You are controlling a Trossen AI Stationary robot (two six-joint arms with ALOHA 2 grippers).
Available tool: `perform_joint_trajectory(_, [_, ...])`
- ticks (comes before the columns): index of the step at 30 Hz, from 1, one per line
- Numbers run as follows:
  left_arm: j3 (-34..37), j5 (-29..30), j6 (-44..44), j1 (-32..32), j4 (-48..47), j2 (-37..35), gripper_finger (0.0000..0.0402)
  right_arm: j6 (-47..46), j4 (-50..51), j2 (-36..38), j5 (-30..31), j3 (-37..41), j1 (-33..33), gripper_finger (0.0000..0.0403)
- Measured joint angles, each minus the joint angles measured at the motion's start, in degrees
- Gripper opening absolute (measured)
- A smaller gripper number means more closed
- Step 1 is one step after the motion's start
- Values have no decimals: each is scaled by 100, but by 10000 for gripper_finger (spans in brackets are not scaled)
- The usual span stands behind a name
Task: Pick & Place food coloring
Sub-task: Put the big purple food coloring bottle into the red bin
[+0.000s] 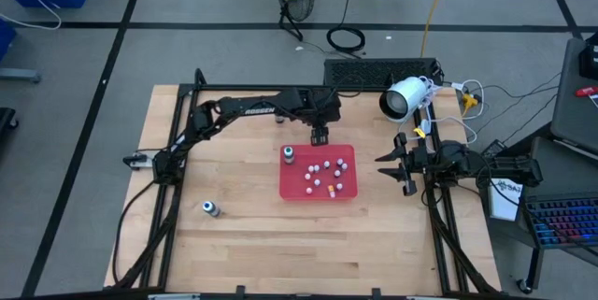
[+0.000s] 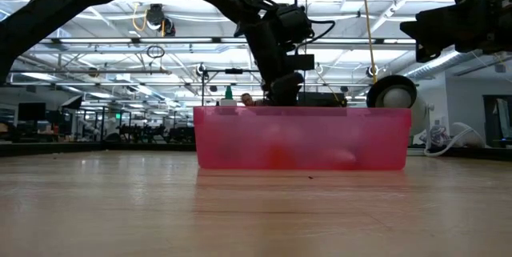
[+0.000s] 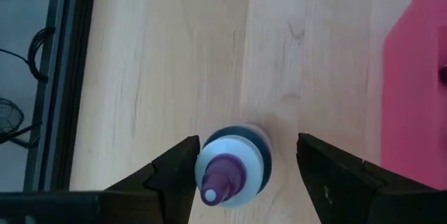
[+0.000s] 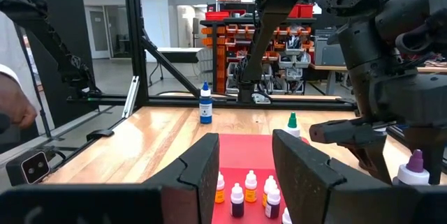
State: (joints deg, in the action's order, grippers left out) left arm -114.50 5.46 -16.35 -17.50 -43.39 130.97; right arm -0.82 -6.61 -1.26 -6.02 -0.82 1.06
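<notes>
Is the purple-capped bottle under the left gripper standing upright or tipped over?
Upright: the purple-capped bottle shows its cap pointing up between the open left gripper.

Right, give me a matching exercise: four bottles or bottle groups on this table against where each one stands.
Things:
1. purple-capped bottle
2. blue bottle
3. green-capped bottle
4. cluster of small bottles

Places:
a. inside the red tray
b. alone on bare wood, far from the tray
c. between the open jaws of the left gripper
d. by a corner of the tray

Pairs: 1-c, 2-b, 3-d, 4-a
</notes>
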Motion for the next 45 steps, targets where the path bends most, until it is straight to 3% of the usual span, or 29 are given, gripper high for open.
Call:
perform_joint_trajectory(13, [0,354,-142,-143,121,3,239,0,0,0,0,0,-1,125])
perform_joint_trajectory(19, [4,175,-234,-184,140,7,239,-1,-1,0,0,-1,-1,125])
perform_joint_trajectory(26, [477,-291,-179,-178,473,27,239,-1,0,0,0,0,-2,125])
perform_joint_trajectory(31, [660,210,-303,-68,525,34,239,-1,0,0,0,0,-1,125])
perform_joint_trajectory(45, [619,510,-351,-59,799,23,239,0,0,0,0,0,0,125])
